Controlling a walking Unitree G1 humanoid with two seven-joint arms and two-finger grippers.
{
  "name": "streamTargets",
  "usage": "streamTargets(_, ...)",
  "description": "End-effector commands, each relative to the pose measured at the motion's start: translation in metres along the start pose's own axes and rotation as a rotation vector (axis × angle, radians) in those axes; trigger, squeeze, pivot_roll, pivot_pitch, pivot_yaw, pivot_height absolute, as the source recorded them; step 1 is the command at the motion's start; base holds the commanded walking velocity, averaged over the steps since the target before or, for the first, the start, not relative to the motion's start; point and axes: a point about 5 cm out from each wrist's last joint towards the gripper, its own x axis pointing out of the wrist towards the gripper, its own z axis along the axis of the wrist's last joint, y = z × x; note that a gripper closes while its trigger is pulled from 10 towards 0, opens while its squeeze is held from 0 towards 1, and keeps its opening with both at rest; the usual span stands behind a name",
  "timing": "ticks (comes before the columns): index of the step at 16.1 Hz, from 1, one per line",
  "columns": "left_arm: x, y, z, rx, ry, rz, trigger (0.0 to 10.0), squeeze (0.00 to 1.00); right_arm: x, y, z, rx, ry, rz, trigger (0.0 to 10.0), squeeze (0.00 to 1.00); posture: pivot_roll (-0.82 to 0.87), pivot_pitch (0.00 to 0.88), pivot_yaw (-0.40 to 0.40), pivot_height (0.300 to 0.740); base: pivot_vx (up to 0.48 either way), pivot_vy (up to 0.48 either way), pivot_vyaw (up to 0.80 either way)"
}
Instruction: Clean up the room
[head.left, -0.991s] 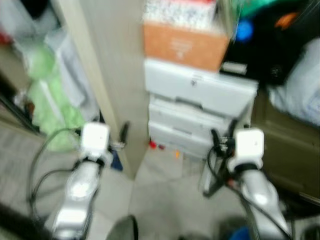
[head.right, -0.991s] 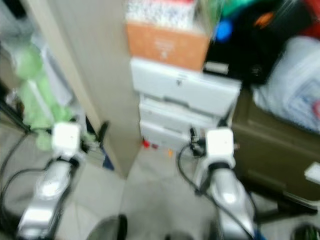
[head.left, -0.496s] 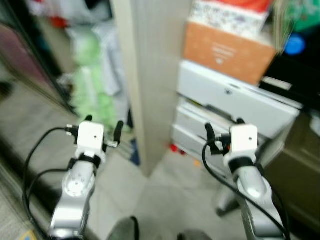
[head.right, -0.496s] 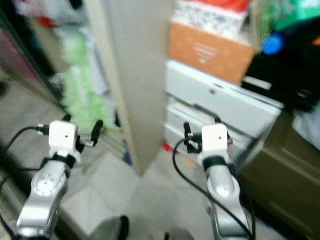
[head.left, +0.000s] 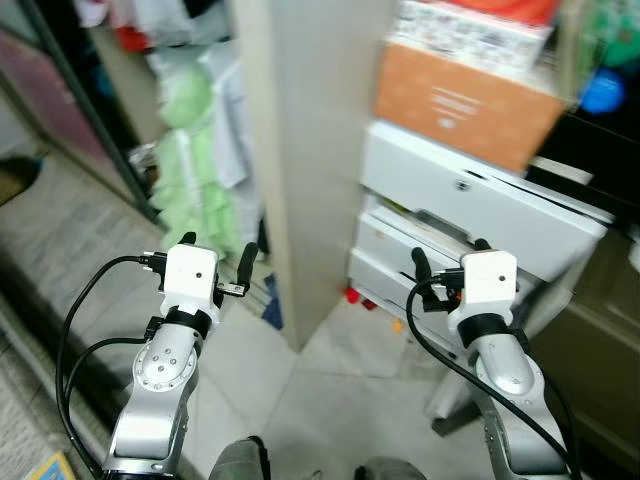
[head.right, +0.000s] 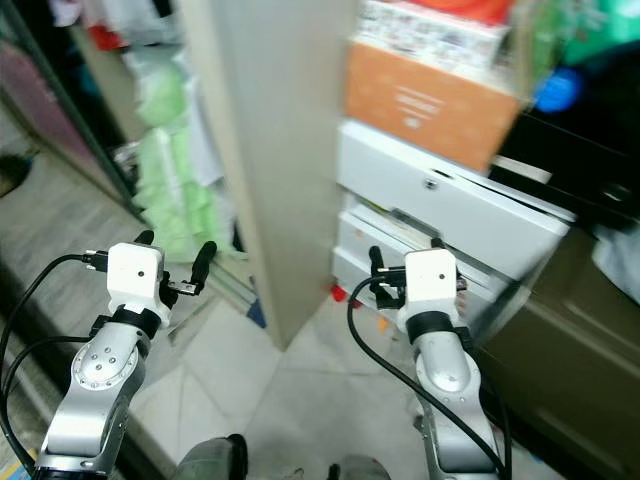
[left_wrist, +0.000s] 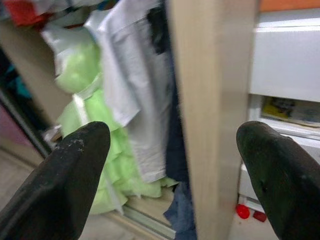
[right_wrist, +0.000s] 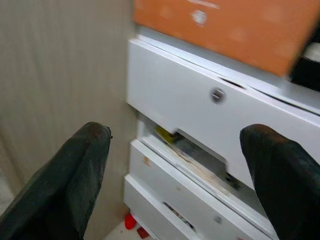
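You see the far top of the scene blurred, so the orange box (head.left: 465, 105) on the white drawer unit (head.left: 470, 215) and the dark clutter to its right are hard to read, and the small red bits (head.left: 357, 297) on the floor at the unit's foot are too small to identify. Left of the beige upright panel (head.left: 300, 150), light green and white clothes (left_wrist: 105, 115) hang partly hidden behind its edge. Your left end effector (left_wrist: 172, 175) and right end effector (right_wrist: 175, 175) are both spread wide, holding and touching nothing, raised before the panel and the drawers.
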Motion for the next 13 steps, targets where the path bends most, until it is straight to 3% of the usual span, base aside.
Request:
streamTargets(1, 0.0007, -0.0022, 0.0013, -0.002, 0.0, -0.012, 10.0, 0.0, -0.001, -0.0038, 0.0007, -0.001, -0.003, -0.01, 10.0, 0.0, -0.05, 0.12, -0.017, 0.74, 0.0, -0.334, 0.0)
streamTargets(6, 0.0018, 0.0003, 0.0023, -0.017, -0.006, 0.009, 10.0, 0.0, -0.001, -0.0014, 0.0007, -0.004, -0.007, -0.001, 10.0, 0.0, -0.05, 0.119, -0.013, 0.74, 0.0, -0.056, 0.1)
streamTargets(13, 0.0032, 0.0002, 0.0024, -0.019, -0.01, 0.03, 10.0, 0.0, -0.0005, -0.0004, 0.0013, -0.011, -0.013, 0.013, 10.0, 0.0, -0.05, 0.117, -0.017, 0.74, 0.0, 0.0, 0.8)
